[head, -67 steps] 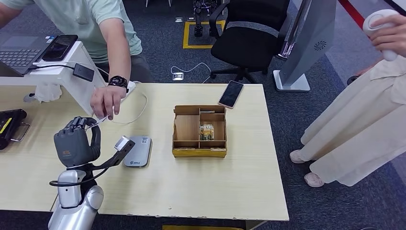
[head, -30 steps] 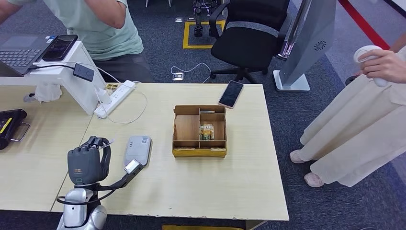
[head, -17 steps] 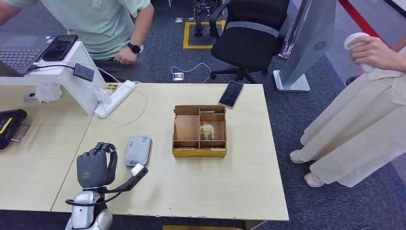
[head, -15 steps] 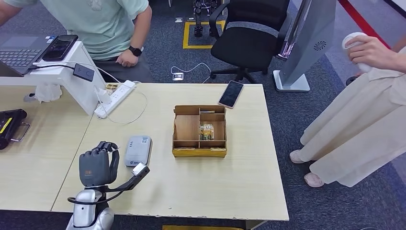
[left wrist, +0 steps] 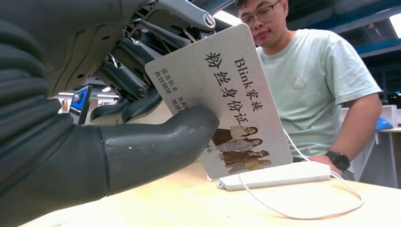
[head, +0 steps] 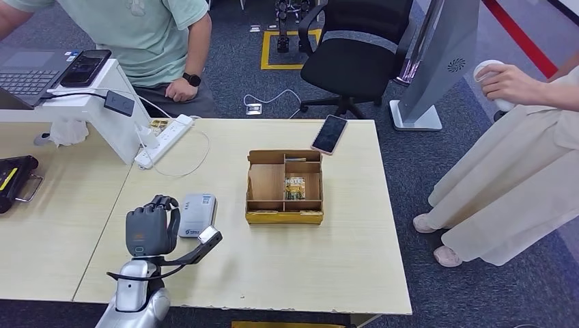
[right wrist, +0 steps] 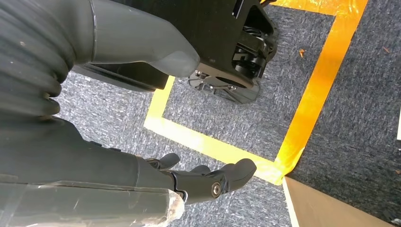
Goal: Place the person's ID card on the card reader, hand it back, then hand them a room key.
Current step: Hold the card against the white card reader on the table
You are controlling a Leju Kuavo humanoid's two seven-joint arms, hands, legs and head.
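Note:
My left hand point(head: 151, 229) hovers over the table point(head: 273, 273) beside the grey card reader point(head: 197, 214). It pinches the person's ID card point(left wrist: 222, 99) between thumb and fingers; the card is white with printed text and a small photo. The card's edge barely shows in the head view. A wooden compartment box point(head: 285, 187) in the table's middle holds room key cards point(head: 295, 188). The person in a pale green shirt point(head: 136, 34) sits behind the table. My right hand point(right wrist: 142, 142) hangs over the carpet, fingers apart, holding nothing.
A white power strip point(head: 164, 140) with its cable lies behind the reader. A phone point(head: 330, 133) rests at the table's far edge. A laptop stand point(head: 89, 96) sits at the left. Another person in beige point(head: 519, 171) stands at the right, near an office chair point(head: 355, 55).
The person let go of the ID card and drew their arm back. My left hand, with the card, came down and toward me, then drifted right, close beside the reader.

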